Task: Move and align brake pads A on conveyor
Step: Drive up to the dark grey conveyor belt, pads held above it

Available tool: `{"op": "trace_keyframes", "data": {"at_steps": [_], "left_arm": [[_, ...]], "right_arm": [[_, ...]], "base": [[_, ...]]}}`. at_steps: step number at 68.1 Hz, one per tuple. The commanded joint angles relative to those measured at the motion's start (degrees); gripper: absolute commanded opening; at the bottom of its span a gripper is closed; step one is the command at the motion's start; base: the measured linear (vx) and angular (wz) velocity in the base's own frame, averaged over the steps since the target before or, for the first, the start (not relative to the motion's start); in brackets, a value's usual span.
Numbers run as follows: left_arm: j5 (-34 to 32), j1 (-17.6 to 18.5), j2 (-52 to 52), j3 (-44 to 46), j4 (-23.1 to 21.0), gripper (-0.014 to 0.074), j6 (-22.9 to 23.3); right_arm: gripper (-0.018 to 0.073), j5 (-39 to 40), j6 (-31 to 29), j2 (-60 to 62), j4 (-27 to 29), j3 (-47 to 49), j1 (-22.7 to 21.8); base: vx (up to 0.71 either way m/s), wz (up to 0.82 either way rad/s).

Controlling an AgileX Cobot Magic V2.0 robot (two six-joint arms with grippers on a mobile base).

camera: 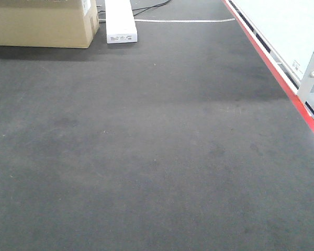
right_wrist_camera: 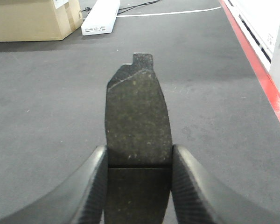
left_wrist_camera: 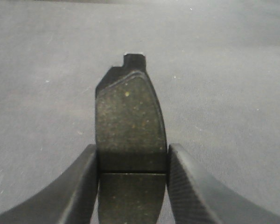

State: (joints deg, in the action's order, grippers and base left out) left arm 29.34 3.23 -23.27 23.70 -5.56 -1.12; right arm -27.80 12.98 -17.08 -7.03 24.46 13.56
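Industrial workshop floor, wide dark felt conveyor [camera: 146, 157] with red edge strip [camera: 275, 69], cardboard box [camera: 42, 23]

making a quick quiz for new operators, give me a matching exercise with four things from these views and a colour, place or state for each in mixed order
Things
1. cardboard box
2. long carton
3. edge strip
4. left gripper

Descriptions
a. red, along the conveyor's right side
b. shut on a brake pad
c. brown, far left corner of the front view
d. white, at the far end

Pairs: 1-c, 2-d, 3-a, 4-b
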Motion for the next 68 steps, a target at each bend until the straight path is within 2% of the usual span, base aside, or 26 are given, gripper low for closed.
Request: {"op": "trace_keyframes", "data": {"at_steps": [1, 68], "left_arm": [[-5.6, 0.2, -0.3, 1.6, -0.6, -0.0006, 0.6], [-5.6, 0.2, -0.3, 1.6, -0.6, -0.0006, 0.6]], "right_arm": [[-0.0007, 5.6, -0.4, -0.3, -0.6, 1.8, -0.2], [-0.0007, 5.6, -0.4, -0.3, -0.6, 1.8, -0.2]], "base": [[0.06, -0.03], [0.01, -0.01]]}}
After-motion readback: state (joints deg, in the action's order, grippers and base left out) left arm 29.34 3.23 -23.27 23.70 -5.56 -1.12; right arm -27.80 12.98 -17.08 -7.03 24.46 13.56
